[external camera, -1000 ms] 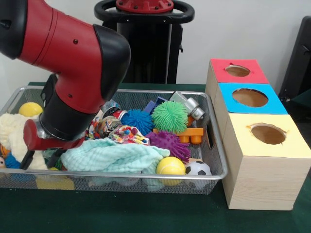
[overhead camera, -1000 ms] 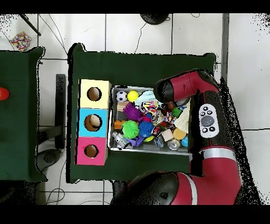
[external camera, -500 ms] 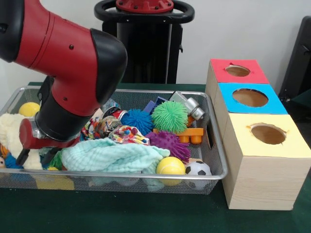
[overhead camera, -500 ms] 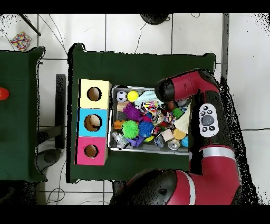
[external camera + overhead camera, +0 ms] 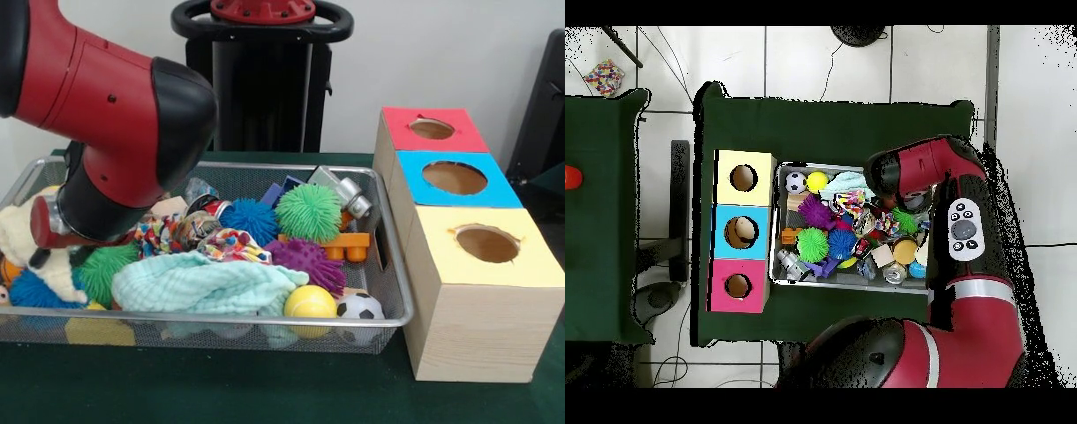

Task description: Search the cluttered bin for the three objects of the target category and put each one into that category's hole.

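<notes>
End effector seen at the left end of the wire bin, low among the toys; only a dark tip is visible under the red wrist, so whether it is released or clenched cannot be told. It is set against the cream plush toy, just above a blue spiky ball, with a green spiky ball beside it. Mint cloth is spread along the near side. A yellow ball and a small soccer ball lie at the near right corner. Outside the bin, on the right of the green counter, the yellow box, blue box and red box are lined up, each with a round hole on top.
</notes>
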`<action>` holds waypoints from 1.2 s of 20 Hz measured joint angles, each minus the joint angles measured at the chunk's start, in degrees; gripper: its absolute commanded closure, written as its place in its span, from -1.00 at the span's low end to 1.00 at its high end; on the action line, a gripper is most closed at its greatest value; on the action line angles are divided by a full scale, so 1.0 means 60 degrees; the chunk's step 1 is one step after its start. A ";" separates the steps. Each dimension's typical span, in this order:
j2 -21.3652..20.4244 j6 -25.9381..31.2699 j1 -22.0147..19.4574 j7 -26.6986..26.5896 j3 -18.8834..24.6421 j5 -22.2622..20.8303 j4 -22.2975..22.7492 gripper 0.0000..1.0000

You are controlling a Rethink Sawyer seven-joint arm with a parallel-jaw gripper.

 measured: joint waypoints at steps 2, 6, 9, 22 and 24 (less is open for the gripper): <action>0.0006 0.0030 -0.0002 0.0000 -0.0006 0.0000 0.0000 1.00; 0.0051 0.0222 -0.0005 0.0000 -0.0026 -0.0002 0.0000 1.00; 0.0084 0.0337 -0.0005 0.0000 -0.0026 -0.0002 0.0000 1.00; -0.0081 -0.0373 -0.0720 0.0000 0.0401 0.0891 0.0404 1.00; -0.0123 -0.0634 -0.1003 0.0000 0.0561 0.1206 0.0576 1.00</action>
